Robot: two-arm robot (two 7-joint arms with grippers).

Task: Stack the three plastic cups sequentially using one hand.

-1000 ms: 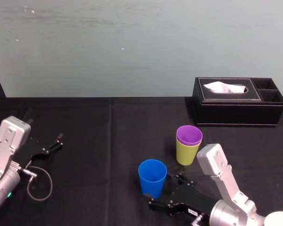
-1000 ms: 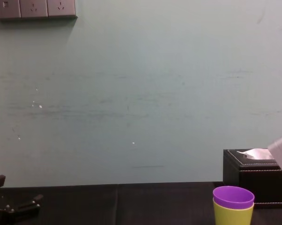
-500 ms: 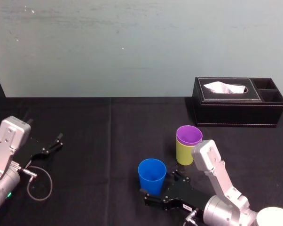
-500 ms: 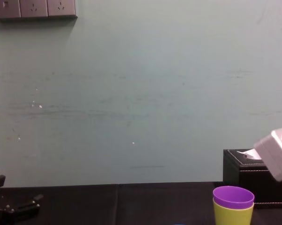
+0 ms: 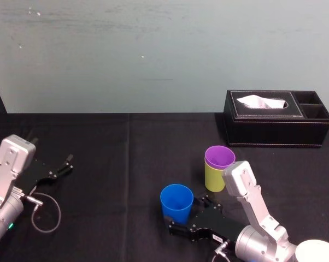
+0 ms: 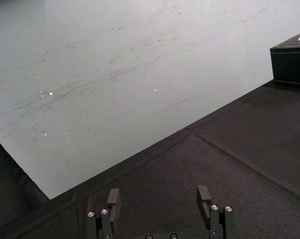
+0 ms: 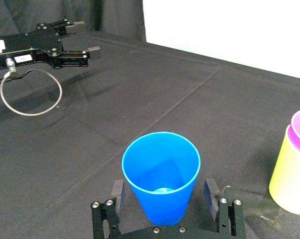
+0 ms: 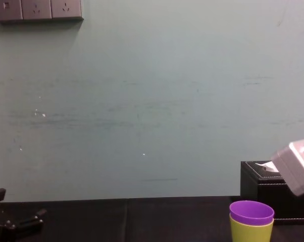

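The blue cup (image 5: 177,202) stands upright near the table's front centre. My right gripper (image 5: 187,216) is open around its lower part. In the right wrist view the blue cup (image 7: 161,174) sits between the fingers (image 7: 117,192), with a small gap on each side. Behind and to the right, the purple cup (image 5: 219,156) is nested in the yellow-green cup (image 5: 215,177); both also show in the chest view, purple cup (image 8: 251,212) over yellow-green cup (image 8: 250,232). My left gripper (image 6: 159,199) rests open and empty at the far left of the table.
A black leather tissue box (image 5: 276,117) stands at the back right by the wall. A loop of cable (image 5: 46,212) lies by the left arm. The black tablecloth (image 5: 126,153) is bare between the two arms.
My right gripper has slid forward and left until its open fingers stand on either side of the blue cup. The cups and the left arm have not moved.
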